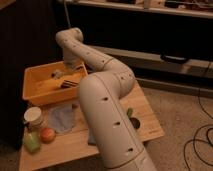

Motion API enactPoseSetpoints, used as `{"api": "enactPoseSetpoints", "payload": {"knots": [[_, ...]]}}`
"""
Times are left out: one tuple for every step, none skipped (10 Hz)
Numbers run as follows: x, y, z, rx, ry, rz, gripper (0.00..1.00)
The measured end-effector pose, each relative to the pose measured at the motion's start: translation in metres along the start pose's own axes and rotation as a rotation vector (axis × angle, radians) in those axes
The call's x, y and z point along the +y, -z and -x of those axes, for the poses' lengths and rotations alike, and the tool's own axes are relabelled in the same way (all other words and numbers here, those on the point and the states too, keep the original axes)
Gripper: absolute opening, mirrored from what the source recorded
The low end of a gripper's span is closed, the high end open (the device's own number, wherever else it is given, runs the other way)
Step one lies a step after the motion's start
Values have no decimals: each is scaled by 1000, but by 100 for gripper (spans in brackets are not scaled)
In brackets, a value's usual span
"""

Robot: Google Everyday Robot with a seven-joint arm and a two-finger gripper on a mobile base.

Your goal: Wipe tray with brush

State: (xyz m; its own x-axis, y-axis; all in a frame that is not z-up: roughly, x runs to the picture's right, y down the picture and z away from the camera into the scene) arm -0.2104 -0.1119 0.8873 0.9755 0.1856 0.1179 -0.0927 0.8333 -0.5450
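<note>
Room: dim; you see a dark cabinet front (150,30) at the back and black cables (200,142) looped on the speckled floor at right.
Surface: light wooden table (150,127), seen from above and in front.
Tray: orange-yellow tray (35,92) sits on the table's far-left part, its walls raised.
Brush: brush (58,75) lies inside the tray near the middle, whitish part toward the back, a dark streak just right of it.
Arm: white arm (107,105) rises from the bottom edge, bends, and reaches back-left over the tray.
Gripper: gripper (71,66) points down into the tray's right half, just beside the brush; you cannot tell if they touch.
Claw state: shut; you cannot tell whether holding something thin.
Front-left items: white cup (34,116), pale blue cloth (61,117), orange ball (47,134), green object (32,142), all on the table in front of the tray.
Right of arm: small green thing (130,112) and dark round thing (135,123), partly hidden.
</note>
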Motion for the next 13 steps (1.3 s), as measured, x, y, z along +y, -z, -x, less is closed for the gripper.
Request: {"api": "enactPoseSetpoints", "payload": {"knots": [[-1,5,10,-7,23,-4,0],[-1,8,25,-15,51,-4,0],[-1,15,43,-25,69,-3,0],[1,18,58,-32,83,1,0],[6,22,72,-47,97,9,0],[12,25,77,-63,110,13,0],[21,29,80,-79,116,15,0],[41,39,78,-107,123,15,0],[54,46,72,-123,122,15,0],[79,55,60,-147,115,22,0],[97,58,47,-159,100,31,0],[101,59,42,-162,91,32,0],[110,60,32,-167,72,38,0]]}}
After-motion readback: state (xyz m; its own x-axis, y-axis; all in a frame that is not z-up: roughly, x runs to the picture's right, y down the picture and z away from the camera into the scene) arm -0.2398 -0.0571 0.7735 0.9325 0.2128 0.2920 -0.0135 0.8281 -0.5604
